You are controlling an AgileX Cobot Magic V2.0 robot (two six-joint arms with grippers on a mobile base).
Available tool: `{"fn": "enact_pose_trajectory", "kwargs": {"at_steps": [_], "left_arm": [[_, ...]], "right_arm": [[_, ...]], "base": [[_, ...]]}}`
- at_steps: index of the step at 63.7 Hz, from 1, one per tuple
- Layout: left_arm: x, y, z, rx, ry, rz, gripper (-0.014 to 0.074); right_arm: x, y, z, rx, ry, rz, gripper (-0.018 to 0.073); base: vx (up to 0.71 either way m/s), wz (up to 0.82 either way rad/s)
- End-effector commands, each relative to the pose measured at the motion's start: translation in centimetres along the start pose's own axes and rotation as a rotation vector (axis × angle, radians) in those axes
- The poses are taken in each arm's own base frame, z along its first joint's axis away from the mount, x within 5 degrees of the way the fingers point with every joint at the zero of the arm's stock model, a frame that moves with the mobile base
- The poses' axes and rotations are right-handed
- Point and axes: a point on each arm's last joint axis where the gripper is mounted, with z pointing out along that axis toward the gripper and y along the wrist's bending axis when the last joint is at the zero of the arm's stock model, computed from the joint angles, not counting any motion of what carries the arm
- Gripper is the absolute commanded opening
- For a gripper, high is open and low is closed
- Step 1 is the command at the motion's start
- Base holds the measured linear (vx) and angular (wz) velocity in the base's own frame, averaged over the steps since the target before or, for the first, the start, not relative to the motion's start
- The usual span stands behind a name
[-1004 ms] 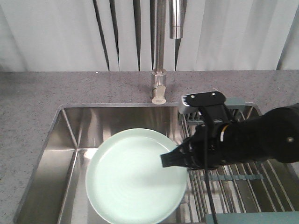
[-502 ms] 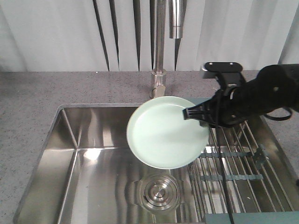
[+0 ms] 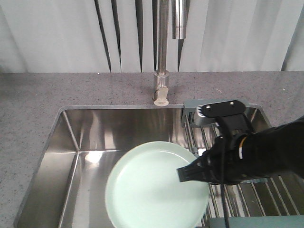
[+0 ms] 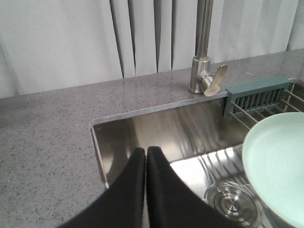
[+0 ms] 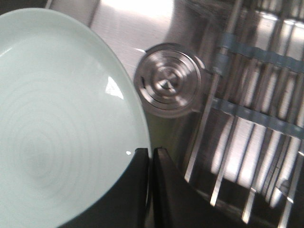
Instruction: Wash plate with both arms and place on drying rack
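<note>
Within the sink [image 3: 71,142], the rack [image 3: 280,187] at 3 o'clock has not yet been given the plate [image 3: 152,190], which is held tilted over the basin just beside it. No water is seen at the tap [image 3: 162,90], so washing is perhaps finished and placing is judged to remain. The plate's rim is clamped at 3 o'clock by the right gripper [image 3: 184,174], while the left gripper [image 4: 146,153] is kept off toward 9 o'clock, fingers pressed together on nothing.

Near rim of the plate [image 3: 156,190] is cut off by the front view's edge; the right arm [image 3: 256,156] hides most of the drying rack [image 3: 192,118].
</note>
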Motion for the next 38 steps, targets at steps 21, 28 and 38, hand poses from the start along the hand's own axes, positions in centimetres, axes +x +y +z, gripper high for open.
{"fn": "enact_pose_trajectory", "kwargs": {"at_steps": [21, 28, 38], "left_arm": [[-1.1, 0.1, -0.1, -0.007, -0.064, -0.020, -0.0006], [-1.1, 0.1, -0.1, -0.006, -0.062, -0.020, -0.0006], [-1.1, 0.1, -0.1, -0.007, -0.063, -0.020, -0.0006]], "right_arm": [[-9.8, -1.2, 2.5, 0.147, -0.159, -0.060, -0.0002], [-10.6, -4.2, 0.0, 0.312, -0.138, -0.084, -0.0002], [-10.4, -8.3, -4.3, 0.534, -0.156, -0.070, -0.0002]], "base": [[0.00, 0.00], [0.00, 0.00], [0.00, 0.00]]}}
